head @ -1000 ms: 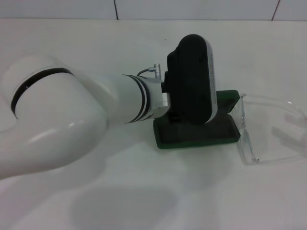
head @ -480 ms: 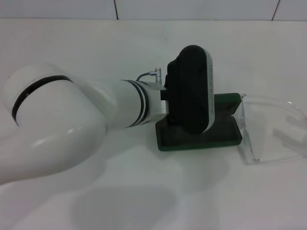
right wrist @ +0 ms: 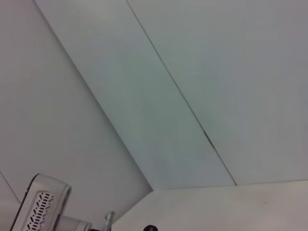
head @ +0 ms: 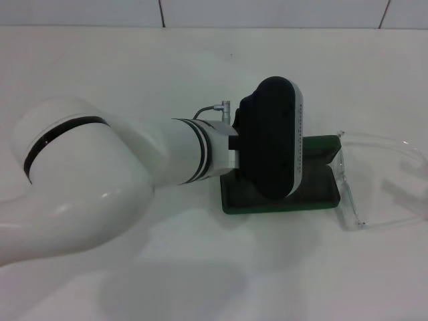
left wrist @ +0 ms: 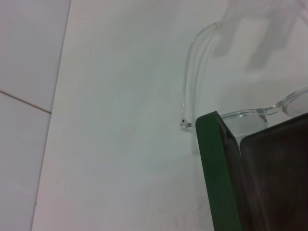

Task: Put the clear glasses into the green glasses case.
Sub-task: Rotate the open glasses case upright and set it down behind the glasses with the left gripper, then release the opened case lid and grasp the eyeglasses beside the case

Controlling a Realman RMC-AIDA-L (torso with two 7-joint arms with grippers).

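Observation:
The green glasses case (head: pixel 321 197) lies open on the white table, and its middle and far left part are covered by my left arm's black wrist housing (head: pixel 274 147). My left gripper sits behind that housing, over the case, and none of it shows. The clear glasses (head: pixel 354 207) rest against the case's right end, with their thin arms stretching off to the right. In the left wrist view the case's green wall (left wrist: pixel 216 168) and dark lining (left wrist: pixel 274 178) fill one corner, and the clear glasses (left wrist: pixel 190 82) lie just beyond them. My right gripper is out of view.
A tiled wall (head: pixel 267 12) runs along the back of the white table (head: pixel 200 67). My bulky white left arm (head: pixel 100 180) crosses the table's left half. The right wrist view holds wall panels (right wrist: pixel 192 72), a strip of the white table and a bit of the left wrist (right wrist: pixel 41 207).
My left arm has barely moved and is still over the case. The case and the glasses have shifted slightly to the right.

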